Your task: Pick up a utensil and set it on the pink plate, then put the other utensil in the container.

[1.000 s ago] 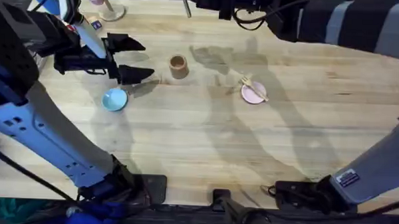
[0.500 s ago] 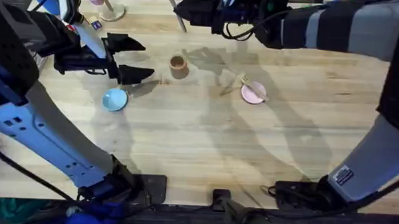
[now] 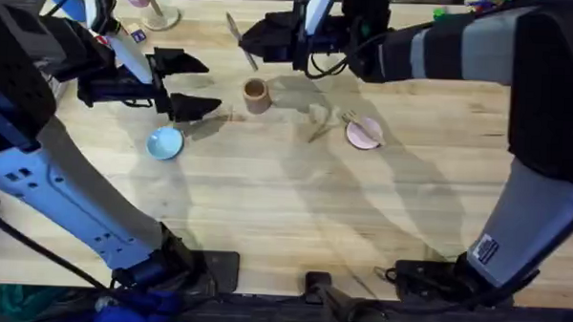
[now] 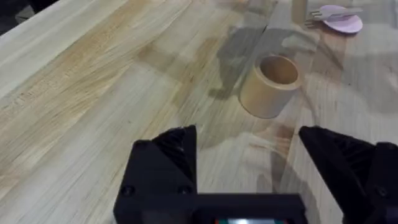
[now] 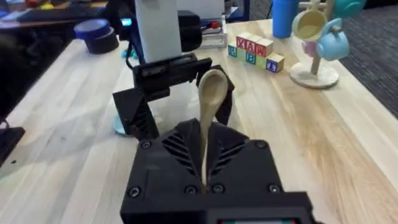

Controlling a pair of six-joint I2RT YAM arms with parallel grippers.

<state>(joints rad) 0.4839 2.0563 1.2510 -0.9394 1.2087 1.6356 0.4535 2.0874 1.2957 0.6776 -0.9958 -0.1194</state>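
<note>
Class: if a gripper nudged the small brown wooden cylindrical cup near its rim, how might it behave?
The small brown wooden cylindrical cup stands upright and looks hollow, so it probably slides easily. A high push might tip it; its round wall suggests it would then roll.

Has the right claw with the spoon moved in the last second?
Yes. In the overhead view the right claw, shut on the spoon, has travelled left along the table's far side, closer to the cup.

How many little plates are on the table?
1. A pink plate with the fork on it lies right of the brown cup; a light-blue bowl lies to the cup's left.
</note>
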